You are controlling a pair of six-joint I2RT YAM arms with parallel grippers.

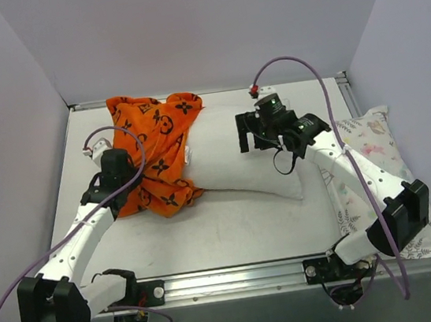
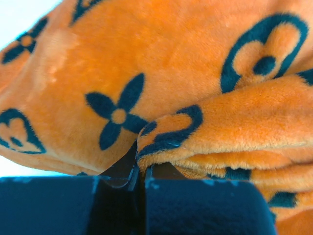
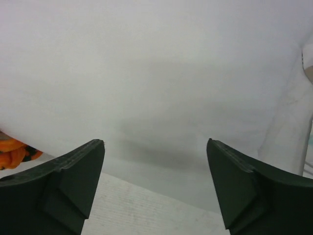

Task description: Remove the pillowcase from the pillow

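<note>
Clinging only to the left end of the pillow (image 1: 247, 157), the pillowcase (image 1: 154, 149) seems mostly off; left jaws pinch it, right jaws gape open

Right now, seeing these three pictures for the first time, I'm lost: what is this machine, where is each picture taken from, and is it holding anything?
This is a robot with a left arm and a right arm, bolted at the near edge of a table. Each arm ends in a two-fingered claw. The wide picture comes from a fixed camera above and behind the arms. The other two come from small cameras on the wrists, looking along each claw's fingers.

On the table lies a white pillow, its left end covered by an orange pillowcase printed with black flowers. A second, printed pillow lies at the right edge.

The left claw is shut, pinching a fold of the pillowcase. The right claw is open close to the pillow and holds nothing.
</note>
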